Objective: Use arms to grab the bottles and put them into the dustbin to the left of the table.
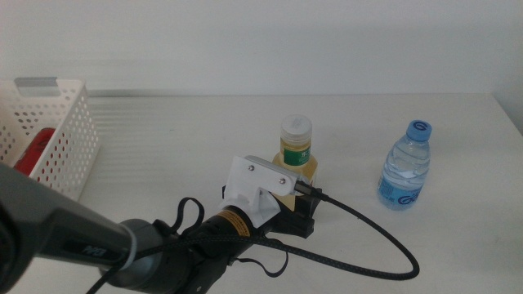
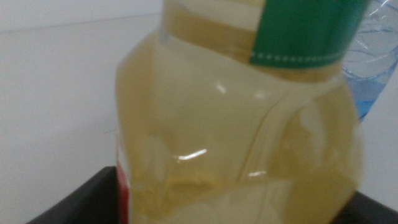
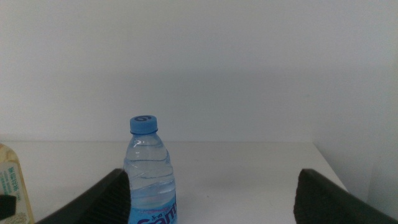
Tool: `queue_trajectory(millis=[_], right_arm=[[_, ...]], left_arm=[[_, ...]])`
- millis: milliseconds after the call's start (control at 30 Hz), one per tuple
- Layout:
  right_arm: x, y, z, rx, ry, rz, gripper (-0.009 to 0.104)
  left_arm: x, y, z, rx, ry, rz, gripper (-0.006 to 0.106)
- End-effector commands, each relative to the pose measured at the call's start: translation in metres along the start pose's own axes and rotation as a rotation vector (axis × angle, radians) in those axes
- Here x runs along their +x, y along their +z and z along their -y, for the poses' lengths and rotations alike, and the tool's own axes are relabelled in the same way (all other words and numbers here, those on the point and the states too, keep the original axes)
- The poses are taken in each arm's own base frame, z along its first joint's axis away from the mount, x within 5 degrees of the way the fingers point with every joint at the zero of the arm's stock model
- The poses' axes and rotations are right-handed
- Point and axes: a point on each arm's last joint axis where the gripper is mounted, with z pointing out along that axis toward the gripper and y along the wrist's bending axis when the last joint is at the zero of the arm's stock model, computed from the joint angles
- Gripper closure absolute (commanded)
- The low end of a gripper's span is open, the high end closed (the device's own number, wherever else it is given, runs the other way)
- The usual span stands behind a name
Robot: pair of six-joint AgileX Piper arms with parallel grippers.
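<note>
Yellow bottle (image 1: 296,144) between left hand (image 1: 301,196) jaws on worktop (image 1: 163,147), grip unclear; red can (image 1: 37,151) binned in dustbin (image 1: 69,135); water bottle (image 1: 404,166) pending beyond spread right hand (image 3: 211,199).

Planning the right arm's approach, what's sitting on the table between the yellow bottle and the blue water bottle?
Nothing: in the middle view the table is bare between the yellow bottle and the water bottle. The black cable runs nearer the camera.

Yellow bottle (image 1: 296,149): lower body hidden behind left arm's wrist housing. Red can (image 1: 37,151): mostly screened by dustbin (image 1: 69,139) wall.
</note>
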Motion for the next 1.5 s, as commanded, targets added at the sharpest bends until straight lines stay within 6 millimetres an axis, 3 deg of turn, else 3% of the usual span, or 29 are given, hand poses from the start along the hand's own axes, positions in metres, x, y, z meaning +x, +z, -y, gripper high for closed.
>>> queue_trajectory(millis=[0,200,367,467,600,633,667,700,867,1133,1467], right_arm=[[-0.011,-0.003,0.0,0.007,-0.02,0.112,0.024],[-0.011,-0.003,0.0,0.007,-0.02,0.112,0.024],[-0.011,-0.003,0.0,0.007,-0.02,0.112,0.024],[-0.011,-0.003,0.0,0.007,-0.02,0.112,0.024],[-0.011,-0.003,0.0,0.007,-0.02,0.112,0.024],[-0.011,-0.003,0.0,0.007,-0.02,0.112,0.024],[-0.011,-0.003,0.0,0.007,-0.02,0.112,0.024],[-0.011,-0.003,0.0,0.007,-0.02,0.112,0.024],[-0.011,-0.003,0.0,0.007,-0.02,0.112,0.024],[-0.011,-0.003,0.0,0.007,-0.02,0.112,0.024],[-0.011,-0.003,0.0,0.007,-0.02,0.112,0.024]], left_arm=[[-0.026,0.003,0.005,0.019,0.014,0.151,0.012],[-0.025,0.007,0.003,0.005,0.067,0.234,0.014],[-0.023,0.008,0.003,0.015,0.098,0.295,0.027],[-0.022,0.008,0.004,0.029,0.102,0.301,0.042],[-0.021,0.007,0.004,0.033,0.1,0.294,0.07],[-0.021,0.007,0.004,0.033,0.1,0.292,0.078],[-0.02,0.007,0.004,0.033,0.057,0.253,0.101],[-0.022,0.007,0.004,0.034,0.039,0.243,0.106],[-0.039,-0.003,0.006,0.011,0.05,0.132,0.106],[-0.088,-0.039,-0.005,-0.036,0.107,0.006,0.106],[-0.136,-0.094,-0.044,-0.207,0.066,-0.091,0.106]])
